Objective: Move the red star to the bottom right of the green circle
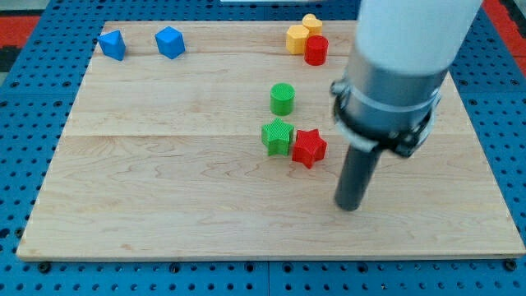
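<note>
Red star [308, 148] against green star [278, 136]

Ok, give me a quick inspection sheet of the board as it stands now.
Surface: wooden board, flat on a blue pegboard.
Job's things: red star touching the green star, below-right of the green circle.
Clutter: two blue blocks, two yellow blocks, red cylinder at the view's top.
Jaws: none; my tip is apart from the red star, lower right.
Cables: nothing seen.
Surroundings: nothing seen.
</note>
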Robot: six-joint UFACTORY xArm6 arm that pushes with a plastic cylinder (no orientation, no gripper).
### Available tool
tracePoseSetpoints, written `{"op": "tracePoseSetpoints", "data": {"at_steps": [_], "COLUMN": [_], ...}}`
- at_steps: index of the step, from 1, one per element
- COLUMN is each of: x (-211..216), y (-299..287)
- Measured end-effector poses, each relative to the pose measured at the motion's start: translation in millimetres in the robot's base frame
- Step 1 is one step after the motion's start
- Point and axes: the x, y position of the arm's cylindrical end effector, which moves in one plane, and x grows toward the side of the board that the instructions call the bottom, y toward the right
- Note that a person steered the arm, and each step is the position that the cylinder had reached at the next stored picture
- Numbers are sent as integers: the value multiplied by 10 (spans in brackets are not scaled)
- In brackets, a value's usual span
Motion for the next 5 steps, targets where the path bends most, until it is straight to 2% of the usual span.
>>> {"op": "tracePoseSetpoints", "data": {"at_steps": [1,4,5], "x": [-371,-1854,-1399], "y": [-214,-40,149]}}
